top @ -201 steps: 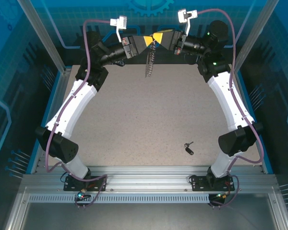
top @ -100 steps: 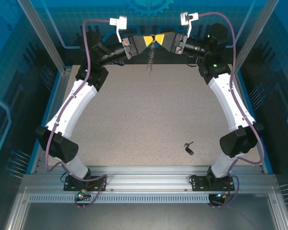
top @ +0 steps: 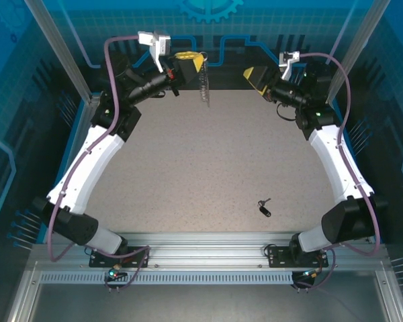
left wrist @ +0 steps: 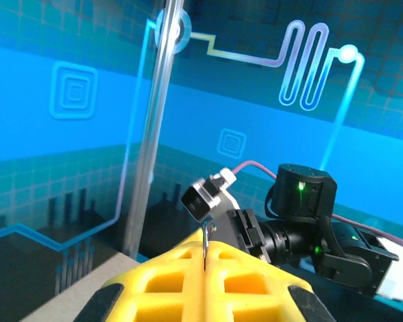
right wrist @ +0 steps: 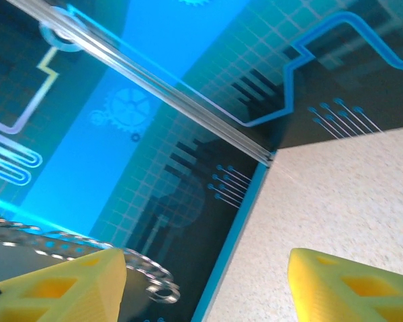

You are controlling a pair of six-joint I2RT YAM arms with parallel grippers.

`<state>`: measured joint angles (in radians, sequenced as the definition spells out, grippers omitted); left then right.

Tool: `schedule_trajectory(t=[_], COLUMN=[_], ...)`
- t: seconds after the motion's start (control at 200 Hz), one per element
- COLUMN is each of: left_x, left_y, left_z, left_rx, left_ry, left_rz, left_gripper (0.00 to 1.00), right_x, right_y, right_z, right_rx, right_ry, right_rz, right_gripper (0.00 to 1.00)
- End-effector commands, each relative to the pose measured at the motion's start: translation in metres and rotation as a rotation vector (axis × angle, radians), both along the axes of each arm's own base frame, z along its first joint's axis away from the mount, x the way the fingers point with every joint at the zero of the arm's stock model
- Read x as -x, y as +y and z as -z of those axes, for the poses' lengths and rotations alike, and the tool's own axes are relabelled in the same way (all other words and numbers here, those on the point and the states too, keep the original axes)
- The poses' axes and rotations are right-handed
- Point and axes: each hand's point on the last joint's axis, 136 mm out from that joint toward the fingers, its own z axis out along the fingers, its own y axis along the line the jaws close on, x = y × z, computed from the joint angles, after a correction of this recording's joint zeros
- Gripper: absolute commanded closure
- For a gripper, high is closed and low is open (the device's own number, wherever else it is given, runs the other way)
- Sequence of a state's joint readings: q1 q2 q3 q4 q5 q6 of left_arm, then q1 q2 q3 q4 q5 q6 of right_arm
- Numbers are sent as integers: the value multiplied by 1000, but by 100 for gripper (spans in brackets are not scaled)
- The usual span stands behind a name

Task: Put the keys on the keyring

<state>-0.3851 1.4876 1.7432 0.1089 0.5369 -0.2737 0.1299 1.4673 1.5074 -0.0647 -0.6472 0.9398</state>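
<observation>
Keyring [top: 203, 86] dangles from closed left jaws, links blurred.

keyring chain [right wrist: 146, 268] blurred, cut off leftward

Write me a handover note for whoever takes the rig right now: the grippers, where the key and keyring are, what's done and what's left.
Left gripper: shut on the keyring, raised over the far edge of the table; the keyring hangs down free below the fingers.
Right gripper: open and empty, off to the right of the keyring, not touching it.
Key: lies on the table near the front edge, toward the right arm's base, untouched.
Done: keyring lifted.
Left: pick up the key, probably with the right gripper, and thread it onto the keyring.
</observation>
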Motion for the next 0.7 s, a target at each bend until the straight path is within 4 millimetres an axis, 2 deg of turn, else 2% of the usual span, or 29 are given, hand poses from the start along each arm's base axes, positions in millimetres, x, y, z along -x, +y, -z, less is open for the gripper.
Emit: schedule_trajectory(t=[0.0,0.2,0.51,0.69], left_x=[4,4,8,3], left_y=[16,31,36,37], left_z=[-7,-2,8,19], left_rx=[-74,-108,-141,-162], left_ry=[-130,-183,-181,-151], left_rz=[-172,-307,-344,-360], left_gripper=[100,100,100,100], right_x=[9,19,36,55], right_y=[-9,-10,-20,-34], right_z=[34,77,127,174], right_rx=[75,127,232,385], right_ry=[100,215,368,550], right_rz=[47,59,110,166], right_gripper=[34,34,33,33])
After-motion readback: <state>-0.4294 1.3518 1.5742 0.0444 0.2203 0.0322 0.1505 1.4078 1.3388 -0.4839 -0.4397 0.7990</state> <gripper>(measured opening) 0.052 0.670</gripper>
